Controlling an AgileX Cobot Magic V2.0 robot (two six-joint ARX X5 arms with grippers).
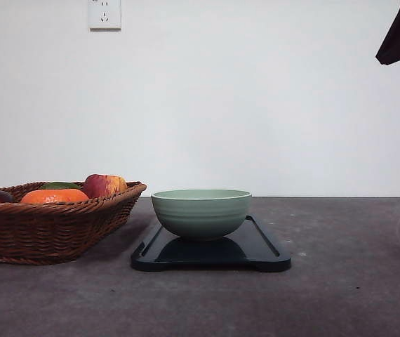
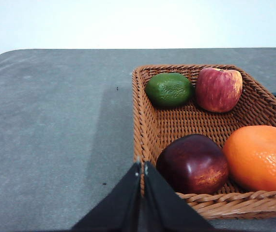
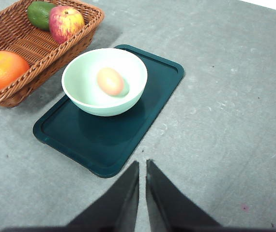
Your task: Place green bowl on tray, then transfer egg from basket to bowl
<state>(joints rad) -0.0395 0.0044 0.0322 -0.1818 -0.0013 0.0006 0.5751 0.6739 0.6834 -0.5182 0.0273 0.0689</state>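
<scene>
Basically both placements look done: green bowl [image 3: 104, 81] sits upright on the tray [image 3: 109, 145], toward the end nearest the basket [image 3: 80, 36], and the egg [image 3: 110, 81] lies in the bowl bottom. Front view agrees on the bowl [image 1: 201, 213] resting on the tray [image 1: 256, 254], with the basket [image 1: 52, 228] just beside it; egg is hidden by the bowl wall there.

Egg lies on its side, long axis running roughly from the basket side toward the tray's open end, slightly diagonal. Which end is the blunter one, cannot tell.

Right gripper [image 3: 142, 166] hangs above the table off the tray's near edge, fingers nearly together with a thin slit, holding nothing. Left gripper [image 2: 142, 168] has fingers pressed together, empty, over the basket's near corner, beside a dark red apple [image 2: 193, 163]. Orange [image 2: 259, 157], lime [image 2: 169, 89] and red-yellow apple [image 2: 219, 89] are in the basket.

Step in hand, my read: retreat. Do it well by lifting both arms straight up and away, not sweeping across the bowl rim or basket edge, so the bowl doesn't slide on the glossy tray and the egg doesn't roll.
</scene>
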